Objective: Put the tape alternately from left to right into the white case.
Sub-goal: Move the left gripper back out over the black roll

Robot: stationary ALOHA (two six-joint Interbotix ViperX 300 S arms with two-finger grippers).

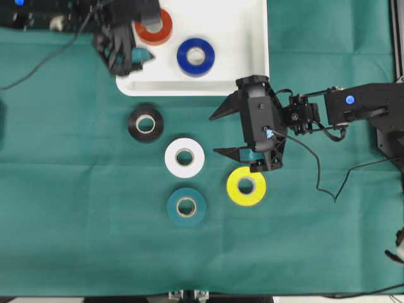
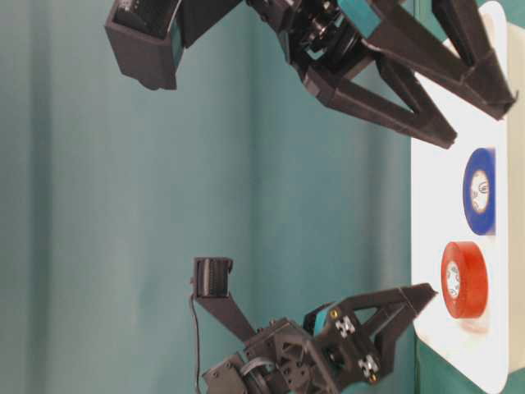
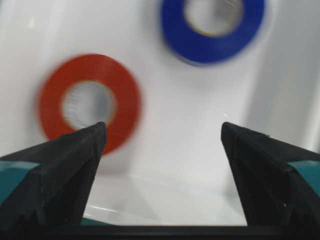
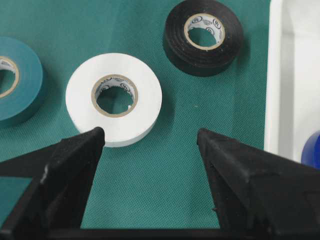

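Observation:
The white case [image 1: 189, 87] lies at the top and holds a red-orange tape roll [image 1: 153, 27] and a blue roll [image 1: 196, 57]. On the green cloth lie the black roll [image 1: 146, 124], white roll [image 1: 185, 157], teal roll [image 1: 186, 206] and yellow roll [image 1: 246, 185]. My left gripper [image 3: 162, 130] is open and empty over the case's left rim, and the red-orange roll [image 3: 90, 102] lies just past its left finger. My right gripper [image 1: 213, 134] hangs open and empty over bare cloth, just right of the white roll [image 4: 114, 97].
Green cloth covers the table. A black cable [image 1: 315, 170] trails from the right arm across the cloth. The case's front rim stands close to the right gripper's right finger. Dark equipment sits at the top left corner [image 1: 38, 12].

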